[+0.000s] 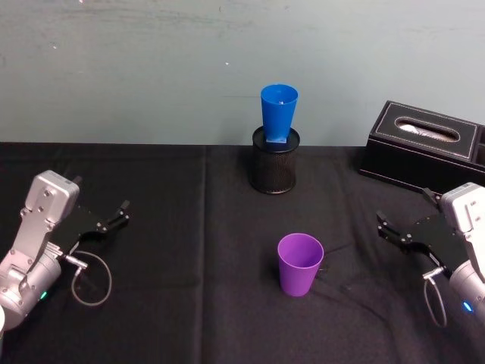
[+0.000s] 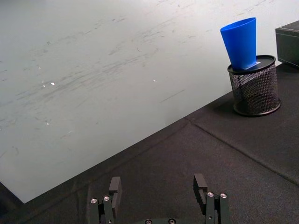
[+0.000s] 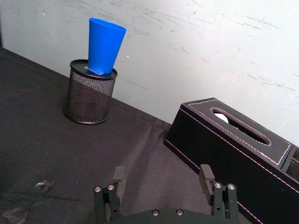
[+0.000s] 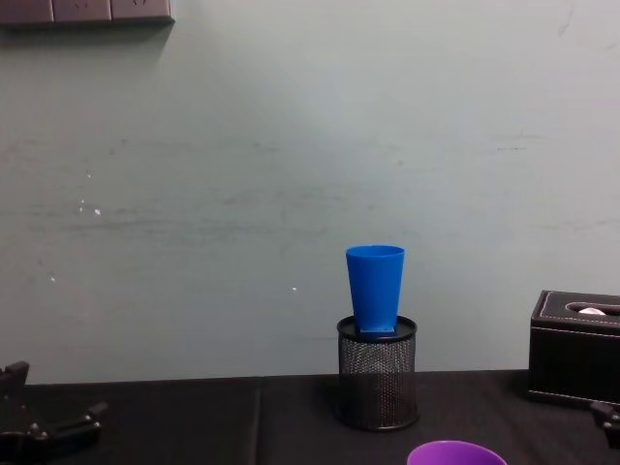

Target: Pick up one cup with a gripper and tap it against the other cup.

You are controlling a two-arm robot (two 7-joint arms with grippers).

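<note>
The purple cup [image 1: 300,263] stands upright on the black cloth, with the blue cup [image 1: 279,112] standing on the upturned mesh holder [image 1: 274,167] behind it. We judge nothing done yet: grasp, lift and tap all remain. Our left gripper [image 2: 156,183] and right gripper [image 3: 162,173] rest wide open and empty, well apart from both cups.
</note>
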